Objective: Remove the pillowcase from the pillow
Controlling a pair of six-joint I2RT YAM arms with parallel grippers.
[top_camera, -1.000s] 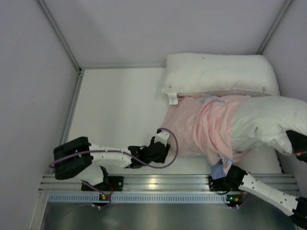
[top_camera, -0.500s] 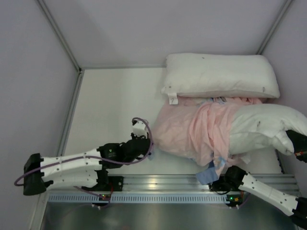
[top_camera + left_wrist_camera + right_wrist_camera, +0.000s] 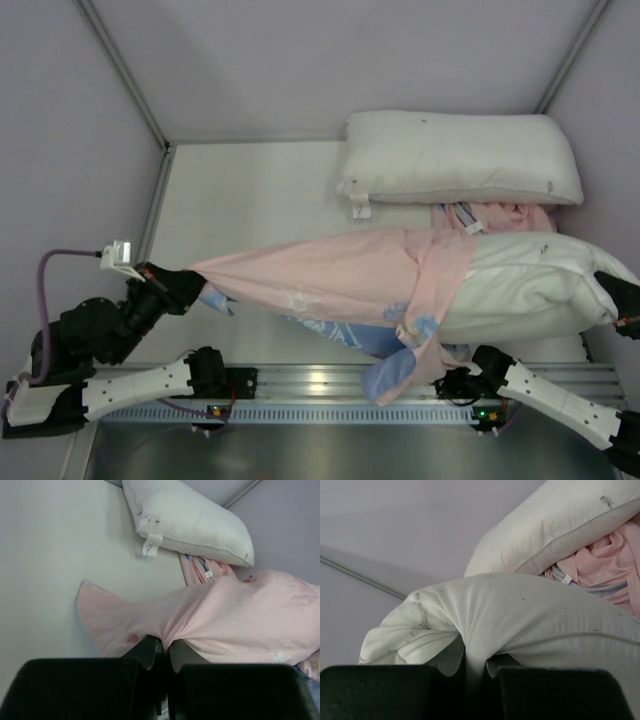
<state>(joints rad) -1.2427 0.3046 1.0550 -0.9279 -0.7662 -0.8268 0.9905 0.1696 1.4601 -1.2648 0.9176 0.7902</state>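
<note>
The pillowcase (image 3: 340, 285), pink side up, is stretched into a long band across the table, with a blue flap (image 3: 388, 376) hanging at the front. My left gripper (image 3: 172, 287) is shut on its left end, and the left wrist view shows the pink cloth (image 3: 235, 615) bunched between the shut jaws (image 3: 164, 647). The white pillow (image 3: 530, 290) sticks out of the case at the right, its left part still covered. At the far right edge, my right gripper (image 3: 612, 296) is shut on the pillow's end; a fold of the speckled pillow (image 3: 535, 615) runs into the jaws (image 3: 475, 662).
A second white pillow (image 3: 460, 155) with a corner tag (image 3: 360, 208) lies along the back wall. A crumpled pink cloth (image 3: 495, 215) sits between it and the held pillow. Walls close in on the left, back and right. The aluminium rail (image 3: 330, 385) runs along the near edge.
The left gripper closed on the pillowcase's left edge and drew far back to the left, pulling the case out long and flat. The pillow end in the right gripper stayed put.
</note>
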